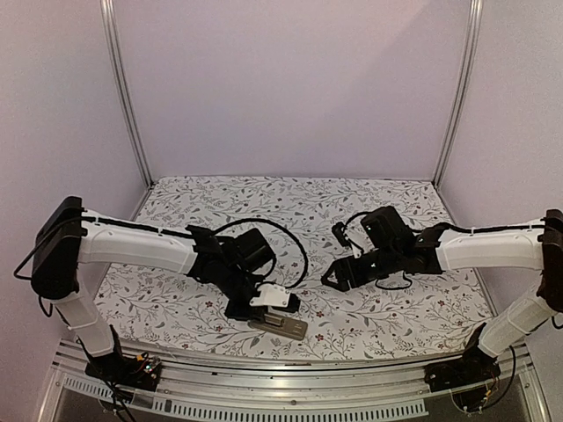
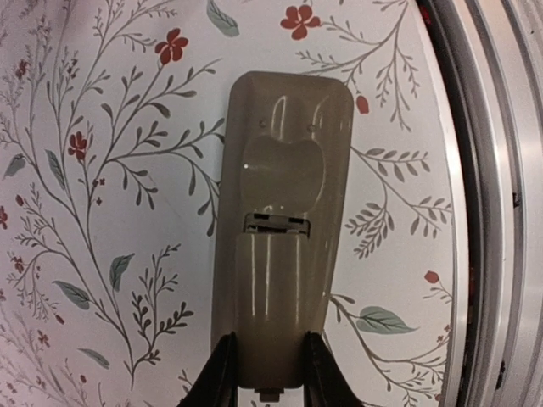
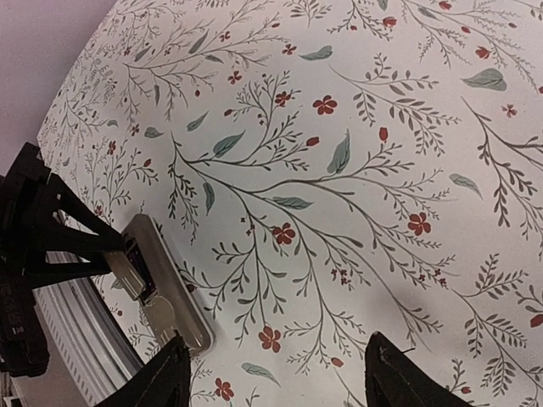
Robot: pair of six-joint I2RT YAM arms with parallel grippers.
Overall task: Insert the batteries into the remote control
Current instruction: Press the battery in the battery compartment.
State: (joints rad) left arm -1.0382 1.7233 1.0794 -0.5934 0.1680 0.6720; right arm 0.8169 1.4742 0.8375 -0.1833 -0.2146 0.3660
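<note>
Left end effector (image 2: 270,366): clamped on the battery cover of the remote control (image 2: 284,212). The remote lies tan back up on the floral surface (image 2: 110,170) at 6 o'clock, just beside the metal rail (image 2: 492,212). Right end effector (image 3: 276,373): fingers apart, gripping nothing, above the surface at 2 o'clock from the remote.

The remote control (image 2: 284,229) lies back-up on the table (image 2: 102,212), button face hidden, its near end hidden in the left wrist view behind the battery cover and the left hand's fingers (image 2: 222,373); from above, that hand covers one end.
</note>
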